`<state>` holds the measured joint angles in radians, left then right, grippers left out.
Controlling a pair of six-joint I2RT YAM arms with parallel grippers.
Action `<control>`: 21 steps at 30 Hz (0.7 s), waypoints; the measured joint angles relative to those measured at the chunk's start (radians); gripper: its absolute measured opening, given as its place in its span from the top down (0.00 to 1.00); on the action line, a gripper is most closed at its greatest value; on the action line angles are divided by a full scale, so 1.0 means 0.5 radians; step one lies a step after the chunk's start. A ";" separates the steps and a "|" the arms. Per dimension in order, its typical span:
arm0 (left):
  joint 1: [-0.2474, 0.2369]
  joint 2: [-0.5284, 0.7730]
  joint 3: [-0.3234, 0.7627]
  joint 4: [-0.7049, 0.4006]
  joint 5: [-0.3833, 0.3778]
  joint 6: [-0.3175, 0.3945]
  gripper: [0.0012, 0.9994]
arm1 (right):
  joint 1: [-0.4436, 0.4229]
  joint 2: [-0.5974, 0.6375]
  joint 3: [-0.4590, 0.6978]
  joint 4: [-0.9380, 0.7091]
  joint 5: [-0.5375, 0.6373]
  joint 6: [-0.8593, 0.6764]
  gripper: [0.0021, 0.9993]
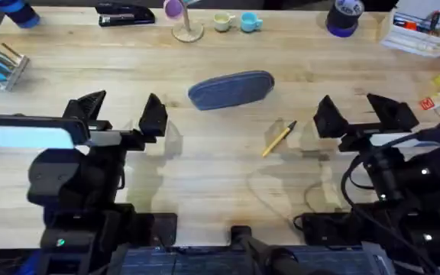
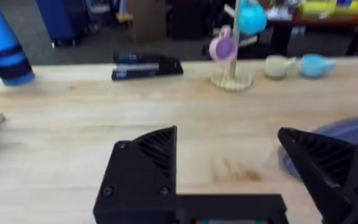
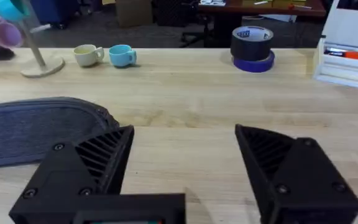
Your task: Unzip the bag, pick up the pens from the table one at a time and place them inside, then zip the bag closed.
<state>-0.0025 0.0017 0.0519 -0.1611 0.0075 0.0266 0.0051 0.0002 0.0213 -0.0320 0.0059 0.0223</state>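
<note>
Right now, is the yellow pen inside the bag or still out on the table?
Out. The yellow pen lies bare on the table, apart from the bag, with nothing holding it.

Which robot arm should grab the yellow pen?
Probably the right. The yellow pen lies just beside the open right gripper, while the open left gripper sits farther off, past the bag.

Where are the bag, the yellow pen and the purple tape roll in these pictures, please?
bag (image 1: 231,89): overhead view, middle of its fabric body.
yellow pen (image 1: 278,139): overhead view, mid-shaft.
purple tape roll (image 3: 252,49): right wrist view, its outer side wall.
</note>
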 joint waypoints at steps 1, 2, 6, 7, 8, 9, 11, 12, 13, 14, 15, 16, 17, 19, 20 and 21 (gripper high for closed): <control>0.000 0.006 0.037 -0.054 0.001 0.010 0.01 | 0.000 0.001 0.018 -0.022 -0.001 0.001 0.00; 0.000 0.022 0.086 -0.096 0.001 0.021 0.01 | 0.000 0.011 0.045 -0.033 -0.001 0.001 0.00; 0.000 0.239 0.453 -0.255 0.000 0.059 0.01 | 0.000 0.184 0.364 -0.140 -0.006 0.008 0.00; 0.000 0.302 0.529 -0.287 0.001 0.070 0.01 | 0.000 0.228 0.435 -0.187 -0.007 0.008 0.00; 0.000 0.360 0.592 -0.309 0.000 0.081 0.01 | 0.000 0.279 0.505 -0.236 -0.007 0.008 0.00; 0.000 0.432 0.670 -0.349 0.000 0.097 0.01 | 0.000 0.333 0.571 -0.279 -0.007 0.008 0.00; 0.000 0.581 0.817 -0.431 0.000 0.121 0.01 | 0.000 0.450 0.703 -0.386 -0.008 0.008 0.00; 0.000 0.664 0.893 -0.469 0.000 0.130 0.01 | 0.000 0.510 0.765 -0.431 -0.014 0.008 0.00; 0.000 0.743 0.967 -0.513 0.000 0.139 0.01 | 0.000 0.580 0.833 -0.466 -0.021 0.008 0.00; 0.000 0.833 1.049 -0.560 0.000 0.143 0.01 | 0.000 0.643 0.894 -0.500 -0.028 0.008 0.00; 0.000 0.910 1.120 -0.605 0.000 0.148 0.01 | 0.000 0.714 0.963 -0.532 -0.038 0.009 0.00; 0.000 0.992 1.193 -0.643 0.001 0.151 0.01 | 0.000 0.783 1.031 -0.563 -0.050 0.009 0.00; 0.000 1.078 1.268 -0.679 0.000 0.156 0.01 | 0.000 0.849 1.094 -0.588 -0.060 0.010 0.00; 0.000 1.236 1.408 -0.753 0.000 0.159 0.01 | 0.000 0.999 1.236 -0.641 -0.089 0.012 0.00; 0.000 1.298 1.463 -0.781 0.000 0.159 0.01 | 0.001 1.071 1.301 -0.660 -0.107 0.014 0.00; 0.000 1.372 1.531 -0.815 0.000 0.160 0.01 | 0.001 1.129 1.353 -0.678 -0.122 0.014 0.00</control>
<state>-0.0025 0.6876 0.8175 -0.5684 0.0077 0.1064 0.0054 0.5646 0.6978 -0.3709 -0.0550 0.0296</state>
